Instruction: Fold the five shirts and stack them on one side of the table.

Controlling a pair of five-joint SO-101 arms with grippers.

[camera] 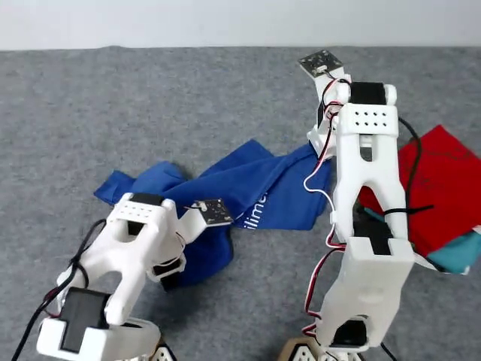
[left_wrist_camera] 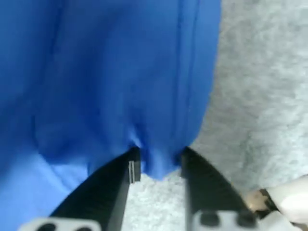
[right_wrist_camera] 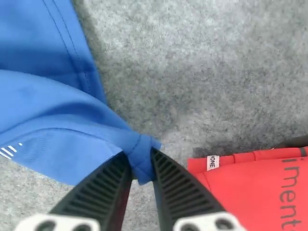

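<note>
A blue shirt [camera: 248, 192] lies stretched and twisted across the middle of the grey table. My left gripper [left_wrist_camera: 159, 161] is closing on a bunched edge of the blue shirt [left_wrist_camera: 115, 86] at its near left end, by the white left arm [camera: 139, 244]. My right gripper [right_wrist_camera: 141, 166] is shut on a pinched corner of the blue shirt [right_wrist_camera: 53, 120] at its far right end. A red shirt [camera: 443, 180] lies at the table's right, partly under the right arm [camera: 368, 173]. Its edge with a small white label [right_wrist_camera: 250, 178] sits close beside my right gripper.
A teal garment [camera: 460, 254] peeks out beneath the red shirt at the right edge. Grey felt table [camera: 150, 98] lies bare at the back and left. The table's far edge meets a white wall.
</note>
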